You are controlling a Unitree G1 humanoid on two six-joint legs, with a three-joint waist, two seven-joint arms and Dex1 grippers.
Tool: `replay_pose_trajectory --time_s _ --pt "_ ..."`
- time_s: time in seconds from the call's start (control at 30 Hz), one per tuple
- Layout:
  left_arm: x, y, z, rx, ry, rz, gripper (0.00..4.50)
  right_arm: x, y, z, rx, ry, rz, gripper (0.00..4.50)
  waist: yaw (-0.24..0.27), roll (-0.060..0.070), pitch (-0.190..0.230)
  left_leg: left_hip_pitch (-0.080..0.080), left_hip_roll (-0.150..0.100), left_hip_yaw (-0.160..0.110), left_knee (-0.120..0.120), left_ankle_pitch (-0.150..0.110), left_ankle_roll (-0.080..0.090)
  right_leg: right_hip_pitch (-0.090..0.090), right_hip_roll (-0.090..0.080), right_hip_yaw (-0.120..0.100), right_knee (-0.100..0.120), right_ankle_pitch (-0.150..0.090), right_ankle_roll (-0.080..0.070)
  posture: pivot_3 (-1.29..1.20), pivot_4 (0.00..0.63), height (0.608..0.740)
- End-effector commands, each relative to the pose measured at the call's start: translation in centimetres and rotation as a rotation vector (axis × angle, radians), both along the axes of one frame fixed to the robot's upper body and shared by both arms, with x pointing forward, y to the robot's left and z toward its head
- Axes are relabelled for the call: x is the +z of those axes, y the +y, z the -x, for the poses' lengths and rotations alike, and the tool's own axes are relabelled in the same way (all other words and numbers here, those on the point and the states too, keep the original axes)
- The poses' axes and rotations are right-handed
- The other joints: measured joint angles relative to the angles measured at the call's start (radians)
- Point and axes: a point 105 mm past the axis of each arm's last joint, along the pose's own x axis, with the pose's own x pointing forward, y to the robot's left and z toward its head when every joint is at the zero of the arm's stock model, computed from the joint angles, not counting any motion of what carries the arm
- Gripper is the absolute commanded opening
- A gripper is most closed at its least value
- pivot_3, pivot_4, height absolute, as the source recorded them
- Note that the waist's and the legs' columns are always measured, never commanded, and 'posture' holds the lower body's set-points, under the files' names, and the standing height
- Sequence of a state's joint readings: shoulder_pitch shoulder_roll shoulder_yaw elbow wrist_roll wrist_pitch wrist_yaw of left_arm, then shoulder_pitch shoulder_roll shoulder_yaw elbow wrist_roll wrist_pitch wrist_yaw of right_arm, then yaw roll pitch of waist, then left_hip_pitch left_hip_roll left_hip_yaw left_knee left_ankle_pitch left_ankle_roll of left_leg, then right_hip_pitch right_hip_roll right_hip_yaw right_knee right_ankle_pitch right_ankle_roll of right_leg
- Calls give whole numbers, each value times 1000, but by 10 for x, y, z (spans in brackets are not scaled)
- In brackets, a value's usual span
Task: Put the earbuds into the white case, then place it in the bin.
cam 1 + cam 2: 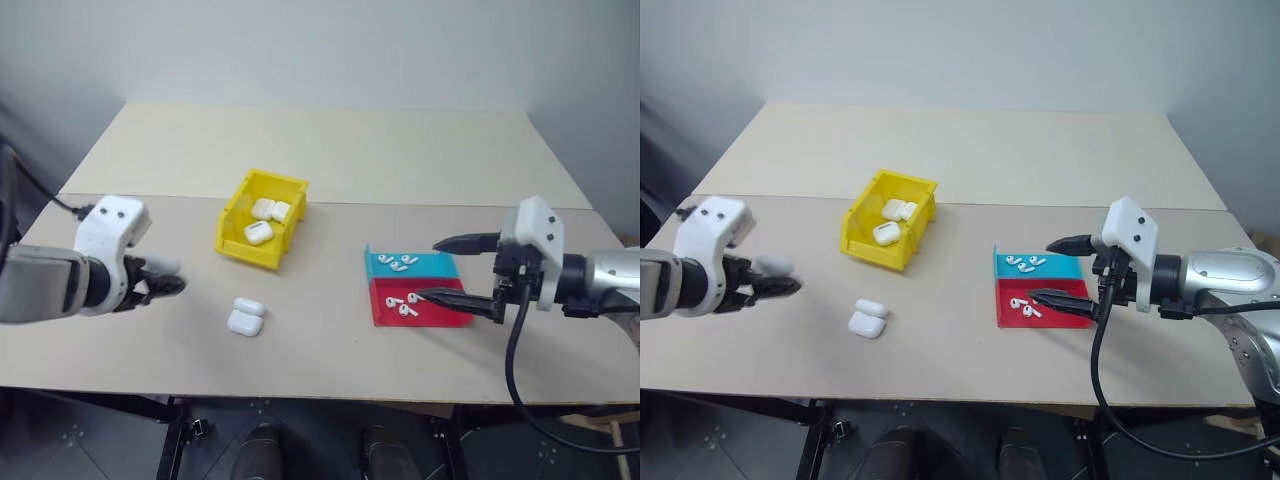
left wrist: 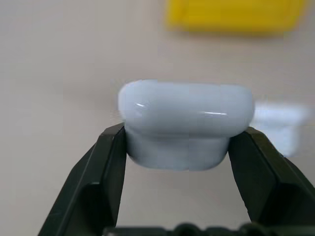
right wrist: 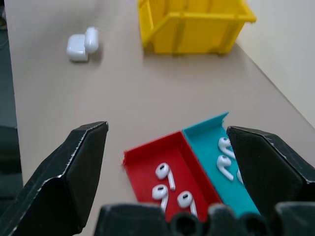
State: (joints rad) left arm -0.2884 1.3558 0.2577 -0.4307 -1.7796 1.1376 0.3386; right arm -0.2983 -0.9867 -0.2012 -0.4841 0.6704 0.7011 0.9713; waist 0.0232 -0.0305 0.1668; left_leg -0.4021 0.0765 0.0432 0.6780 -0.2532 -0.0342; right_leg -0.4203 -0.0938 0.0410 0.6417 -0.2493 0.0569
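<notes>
The surface (image 1: 330,150) carries the bin (image 1: 262,220) at centre, the tray (image 1: 415,290) at its 4 o'clock. Left fingers (image 2: 110,147) are clamped on a case (image 2: 184,123), lifted clear. Right fingers (image 1: 450,270) gape empty over the earbuds (image 3: 167,184). Step: case fetched; next, probably picking one earbud precisely.

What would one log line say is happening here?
left end effector: shut on white case | right end effector: open over tray | earbuds: in tray | bin: holds cases
</notes>
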Motion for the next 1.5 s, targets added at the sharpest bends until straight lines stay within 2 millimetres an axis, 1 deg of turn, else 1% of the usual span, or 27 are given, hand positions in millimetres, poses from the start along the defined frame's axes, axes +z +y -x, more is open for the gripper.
replay_pose_trajectory --time_s 0.03,0.07,0.17,0.2,0.23,0.3,0.33,0.37,0.4,0.47,0.5,0.53,0.57,0.7,0.8,0.97,1.23,1.5 --pt "36 -11 4 -109 -271 36 2815 10 2 0 15 -72 -6 4500 -3 0 0 0 0 0 0 0 0 0 0 1 -1 0 0 0 150 740" --pt "41 -21 7 -196 -309 93 2815 10 2 0 18 -77 -8 4500 -3 0 0 0 0 0 -1 0 0 -1 0 0 -1 0 0 0 150 740" --pt "52 -38 14 -378 -400 239 2815 10 2 -1 19 -78 -6 4500 -4 0 0 0 0 0 -1 0 0 0 0 1 -1 0 0 0 150 740" --pt "54 -43 14 -432 -430 273 2815 9 1 -2 13 -72 20 4500 -5 0 0 1 0 1 0 0 0 0 0 1 0 0 0 0 150 740" --pt "56 -47 14 -471 -452 292 2815 7 0 -3 9 -67 39 4500 -5 0 0 1 0 1 0 0 0 1 0 1 0 0 0 0 150 740" --pt "53 -62 12 -582 -527 271 2815 4 -1 -3 20 -48 110 4500 -3 0 0 1 0 0 0 0 0 1 0 1 0 0 0 0 150 740" --pt "53 -68 11 -622 -591 271 2815 2 -1 -3 25 -35 140 4500 -4 1 0 1 0 0 0 0 0 1 0 1 -1 0 0 0 150 740" --pt "57 -71 8 -616 -714 302 2815 1 -1 -2 34 -17 175 4500 -4 1 -1 1 -1 0 0 0 0 1 0 1 -1 0 0 0 150 740" --pt "58 -73 6 -619 -774 326 2815 -1 -1 -2 44 -3 204 4500 -5 3 -2 1 -1 1 0 0 0 2 0 1 -2 0 0 0 150 740" --pt "47 -87 12 -837 -676 348 2815 -4 0 -2 59 32 270 4500 -8 -3 0 0 -1 1 1 0 1 1 0 1 -2 0 0 0 150 740" --pt "46 -91 16 -920 -667 367 2815 -5 0 -2 66 54 296 4122 -11 -2 0 -2 0 -1 1 0 1 -1 2 0 -1 1 0 0 150 740" --pt "44 -93 18 -988 -639 389 2815 -7 1 -1 72 76 316 3911 -12 -2 0 -2 0 -1 1 0 1 -1 2 0 -1 1 0 0 150 740" --pt "43 -95 17 -1032 -624 407 2815 -9 3 -2 71 101 330 3628 -14 -2 0 -2 0 -1 1 0 1 -1 1 1 -1 1 0 0 150 740" --pt "39 -103 15 -1189 -608 409 2815 -22 9 -10 34 174 413 2234 -16 -2 -1 -1 0 -1 1 -1 1 0 1 1 -1 0 0 0 150 740" --pt "38 -107 16 -1254 -612 432 2815 -30 12 -18 -10 206 463 2234 -17 -2 0 -2 0 -1 1 -1 1 -1 1 1 -1 0 0 0 150 740" --pt "37 -115 23 -1320 -647 473 2815 -43 14 -23 -35 259 540 2234 -17 -2 0 -4 0 -1 2 -1 2 -2 1 0 -1 0 0 0 150 740" --pt "35 -119 25 -1304 -670 477 2815 -61 20 -32 -61 298 583 2234 -19 -2 0 -4 0 -2 3 -1 2 -2 1 0 0 0 0 0 150 740" --pt "34 -120 28 -1283 -676 467 2815 -71 23 -41 -82 291 603 2234 -20 -2 0 -4 1 -2 3 -1 2 -2 1 0 0 1 0 0 150 740"
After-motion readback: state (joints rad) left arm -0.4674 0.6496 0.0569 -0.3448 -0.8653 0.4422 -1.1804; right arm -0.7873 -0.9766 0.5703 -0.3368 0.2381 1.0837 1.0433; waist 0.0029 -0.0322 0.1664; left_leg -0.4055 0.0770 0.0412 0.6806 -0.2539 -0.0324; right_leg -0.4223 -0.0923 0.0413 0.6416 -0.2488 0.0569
